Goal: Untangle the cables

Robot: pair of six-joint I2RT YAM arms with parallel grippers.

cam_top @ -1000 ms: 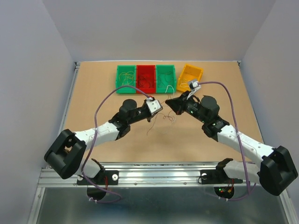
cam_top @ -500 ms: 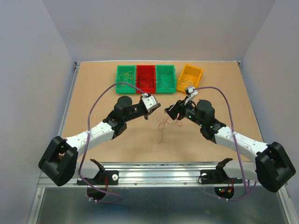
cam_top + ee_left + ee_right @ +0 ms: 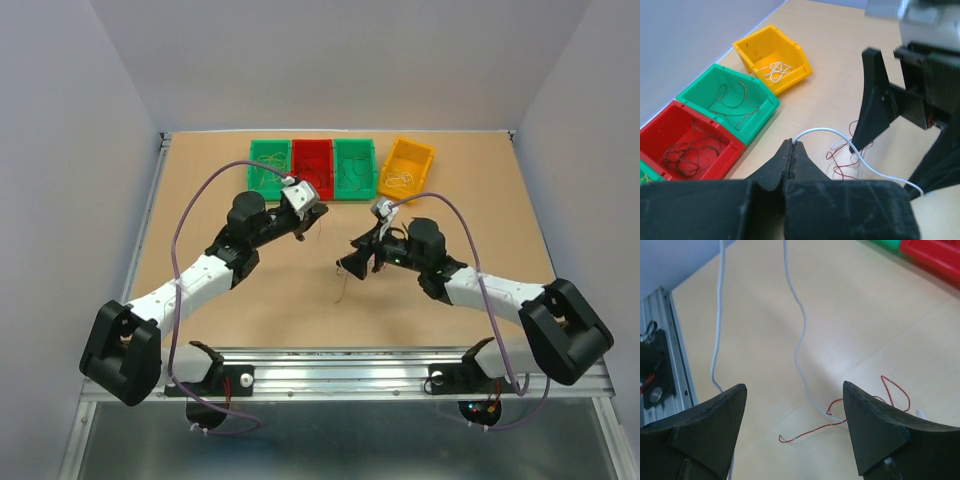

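My left gripper [image 3: 302, 233] is shut on the end of a thin white cable [image 3: 826, 131], which arcs away from the closed fingertips [image 3: 791, 145] toward the right arm. A small red cable tangle [image 3: 841, 162] lies on the table under that arc. Low over the tangle, my right gripper [image 3: 350, 266] stands open. In the right wrist view the white cable [image 3: 800, 352] runs down between the spread jaws [image 3: 794, 390] and meets a red cable [image 3: 812, 429] on the table. From above, the cables [image 3: 342, 285] are only faint lines.
Along the table's far edge stands a row of bins: green [image 3: 268, 164], red [image 3: 311, 166], green [image 3: 354, 166] and yellow [image 3: 406, 166], each holding sorted wires. Purple arm cables loop over both arms. A metal rail [image 3: 340, 375] runs along the near edge.
My right gripper has opened, letting go of the wires, and has moved left and nearer. My left gripper closed fully and drew up and left, pulling the white cable out.
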